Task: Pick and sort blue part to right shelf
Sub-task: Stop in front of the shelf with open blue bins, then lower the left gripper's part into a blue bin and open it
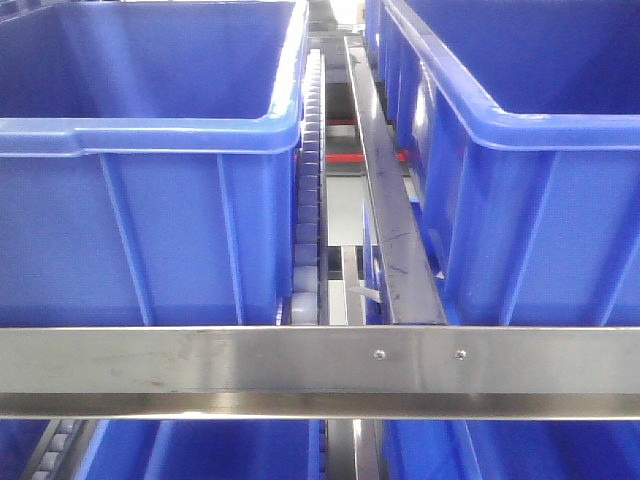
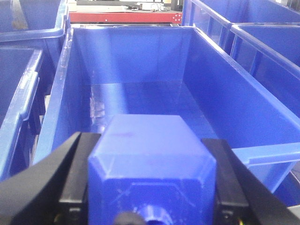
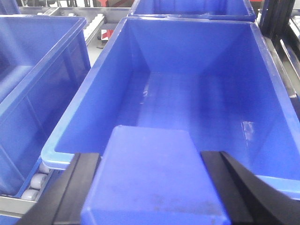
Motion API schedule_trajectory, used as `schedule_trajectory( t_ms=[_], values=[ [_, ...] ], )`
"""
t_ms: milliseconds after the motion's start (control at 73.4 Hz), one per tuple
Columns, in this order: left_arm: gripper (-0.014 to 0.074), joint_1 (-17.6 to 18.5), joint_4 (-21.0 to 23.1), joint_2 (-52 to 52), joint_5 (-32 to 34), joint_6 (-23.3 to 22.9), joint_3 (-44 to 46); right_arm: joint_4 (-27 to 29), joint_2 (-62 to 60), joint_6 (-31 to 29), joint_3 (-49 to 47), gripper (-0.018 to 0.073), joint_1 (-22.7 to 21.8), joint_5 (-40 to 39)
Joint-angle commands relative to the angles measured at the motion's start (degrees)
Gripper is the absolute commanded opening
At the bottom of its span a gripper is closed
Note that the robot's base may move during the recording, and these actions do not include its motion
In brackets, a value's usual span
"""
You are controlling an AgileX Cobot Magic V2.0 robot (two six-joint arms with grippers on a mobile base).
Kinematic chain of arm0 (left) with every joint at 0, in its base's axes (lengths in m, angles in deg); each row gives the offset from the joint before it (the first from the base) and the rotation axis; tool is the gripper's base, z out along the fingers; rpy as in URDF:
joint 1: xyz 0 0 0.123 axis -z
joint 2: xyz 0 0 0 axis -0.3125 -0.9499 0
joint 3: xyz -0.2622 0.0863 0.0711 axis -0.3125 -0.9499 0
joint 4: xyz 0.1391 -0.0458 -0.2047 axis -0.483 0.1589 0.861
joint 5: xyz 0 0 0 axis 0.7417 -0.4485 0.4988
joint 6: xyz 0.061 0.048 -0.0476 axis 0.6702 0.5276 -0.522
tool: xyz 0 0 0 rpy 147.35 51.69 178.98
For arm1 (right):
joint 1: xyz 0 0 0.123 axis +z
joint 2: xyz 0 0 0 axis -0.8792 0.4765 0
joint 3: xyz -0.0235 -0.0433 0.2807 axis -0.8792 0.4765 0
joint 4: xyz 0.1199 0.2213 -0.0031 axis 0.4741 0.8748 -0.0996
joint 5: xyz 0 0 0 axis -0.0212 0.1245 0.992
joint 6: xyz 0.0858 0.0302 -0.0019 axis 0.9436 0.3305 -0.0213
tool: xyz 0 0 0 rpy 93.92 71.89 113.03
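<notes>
Holding steady: left gripper [image 2: 152, 187] is clenched on the blue part [image 2: 150, 140]. Its black fingers [image 2: 77, 178] sit flat against both sides, and the nub [image 2: 140, 216] faces the wrist camera at 6 o'clock. The part hangs over the near end of an open crate [image 2: 117, 56] that runs off to 12 o'clock. Right gripper [image 3: 152, 192] is clamped too, on a blue block [image 3: 150, 159]. Block's top is out of view, so cannot tell its type. A deep crate [image 3: 187, 42] lies ahead of it at 12 o'clock, rollers [image 3: 35, 180] at 8 o'clock. Front view shows the right shelf [image 1: 200, 360]: front rail with two screws [image 1: 379, 354], roller track [image 1: 308, 180] at 12 o'clock.
</notes>
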Motion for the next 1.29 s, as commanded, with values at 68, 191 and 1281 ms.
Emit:
schedule_trajectory(
  t_ms=[68,191,1281],
  values=[
    [0.0242,0.06,-0.2,-0.73,4.98,-0.13,1.7,-0.85,1.09,-0.34,-1.31,0.0228,-0.05,-5.18],
    [0.0242,0.06,-0.2,-0.73,4.98,-0.13,1.7,-0.85,1.09,-0.34,-1.31,0.0228,-0.05,-5.18],
    [0.0242,-0.5,1.99,-73.23,0.29,-0.41,47.89,-0.85,1.09,-0.34,-1.31,0.0228,-0.05,-6.36]
  ],
)
